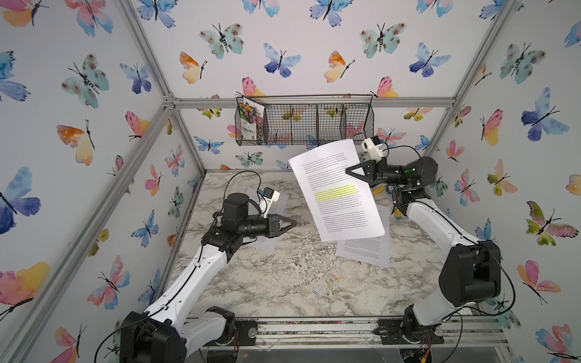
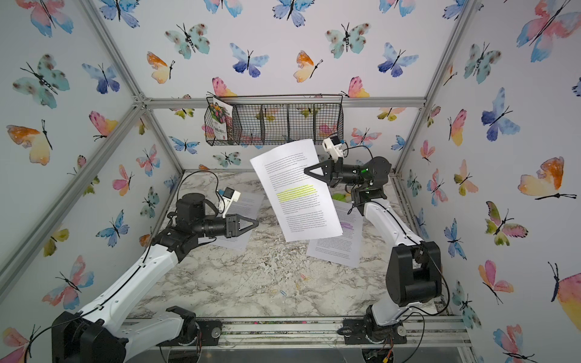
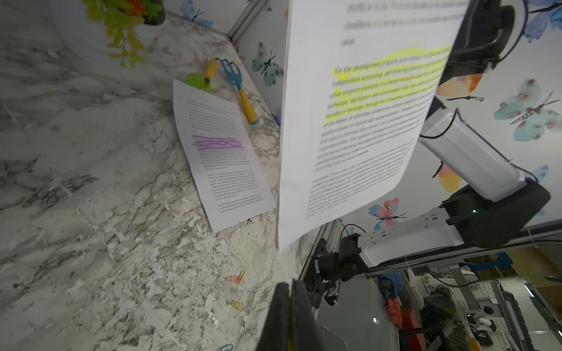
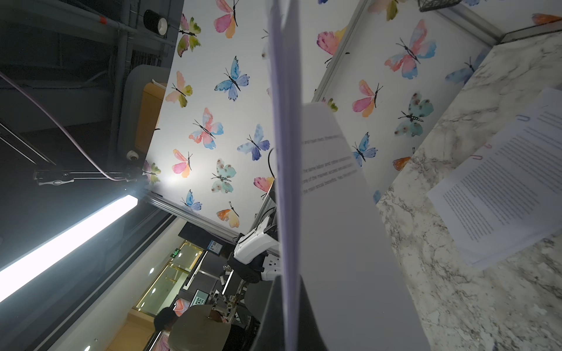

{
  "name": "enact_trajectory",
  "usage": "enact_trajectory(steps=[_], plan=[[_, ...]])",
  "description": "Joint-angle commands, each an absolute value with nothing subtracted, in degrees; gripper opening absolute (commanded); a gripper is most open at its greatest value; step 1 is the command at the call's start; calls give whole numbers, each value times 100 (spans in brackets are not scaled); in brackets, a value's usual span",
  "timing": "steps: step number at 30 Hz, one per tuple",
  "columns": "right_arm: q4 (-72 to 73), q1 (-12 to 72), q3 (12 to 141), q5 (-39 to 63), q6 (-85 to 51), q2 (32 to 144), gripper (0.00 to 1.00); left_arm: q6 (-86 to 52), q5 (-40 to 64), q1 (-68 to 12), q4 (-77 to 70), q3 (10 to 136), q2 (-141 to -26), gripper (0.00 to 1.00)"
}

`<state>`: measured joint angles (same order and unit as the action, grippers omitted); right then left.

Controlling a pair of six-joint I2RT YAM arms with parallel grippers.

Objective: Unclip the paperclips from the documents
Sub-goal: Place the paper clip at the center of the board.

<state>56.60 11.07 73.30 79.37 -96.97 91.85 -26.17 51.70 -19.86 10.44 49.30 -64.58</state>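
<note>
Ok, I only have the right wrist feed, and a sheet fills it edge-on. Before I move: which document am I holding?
Observer: The right gripper is shut on the yellow-highlighted document, held up off the marble table.
Operator: And the left gripper?
Observer: The left gripper is shut with nothing visible between its tips, in the air short of that sheet's edge.
Operator: Any clips lying loose?
Observer: Yes, near the front of the table: a pink paperclip, a yellow paperclip and a blue paperclip.
</note>
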Motion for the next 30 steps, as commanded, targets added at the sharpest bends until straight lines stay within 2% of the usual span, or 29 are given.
enact_trajectory(steps=[1, 6, 10, 20, 22, 28, 30], plan=[[5913, 1144, 7047, 8051, -9528, 8959, 2, -1993, 4819, -2035, 1884, 4733, -6703, 0], [5217, 1109, 6536, 7945, -8818, 8757, 2, -1655, 3987, -2806, 2425, 4506, -7281, 0], [3678, 942, 6462, 7937, -7556, 8590, 2, -1998, 3702, -3373, 2027, 4053, -7574, 0], [811, 503, 6275, 7883, -5216, 8334, 2, -2175, 3358, -4048, 1748, 3892, -8547, 1], [625, 501, 6193, 7800, -5049, 8289, 2, -2187, 3366, -4060, 1749, 3876, -8611, 7], [151, 495, 6134, 7608, -4640, 8317, 2, -2169, 3209, -4068, 1938, 3893, -8483, 49], [87, 501, 6169, 7569, -4581, 8365, 2, -2151, 3177, -4073, 2037, 3927, -8448, 54]])
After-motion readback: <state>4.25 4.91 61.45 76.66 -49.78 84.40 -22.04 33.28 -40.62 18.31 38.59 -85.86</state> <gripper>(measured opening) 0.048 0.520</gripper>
